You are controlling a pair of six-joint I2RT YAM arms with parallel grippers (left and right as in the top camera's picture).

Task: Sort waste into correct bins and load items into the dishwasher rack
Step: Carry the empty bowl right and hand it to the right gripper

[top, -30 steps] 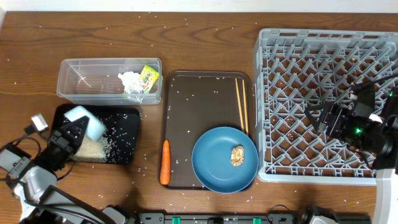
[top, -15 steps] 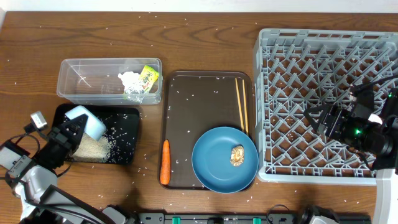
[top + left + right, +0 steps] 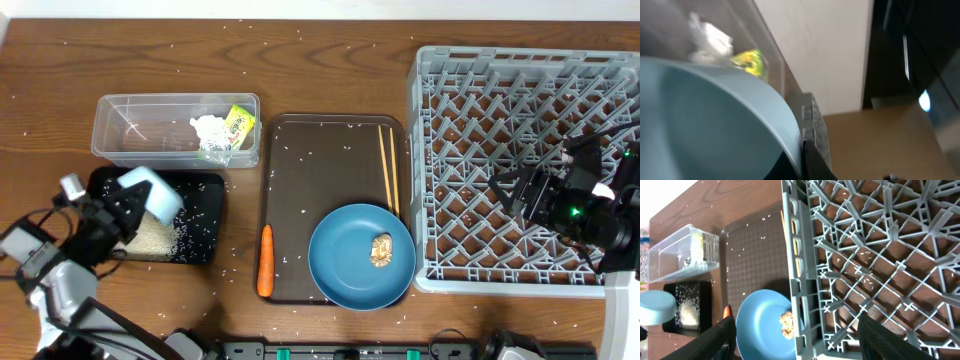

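While the left gripper (image 3: 124,207) pinches the tilted bowl (image 3: 153,190) over the black tray (image 3: 206,218), the rack (image 3: 470,120) sits at the table's (image 3: 330,70) right edge, under the spread right gripper (image 3: 507,190).

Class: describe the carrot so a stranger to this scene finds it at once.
Find the brown serving tray at the centre. Along its left edge, beside the blue plate, lies the carrot: the only long, orange thing there.
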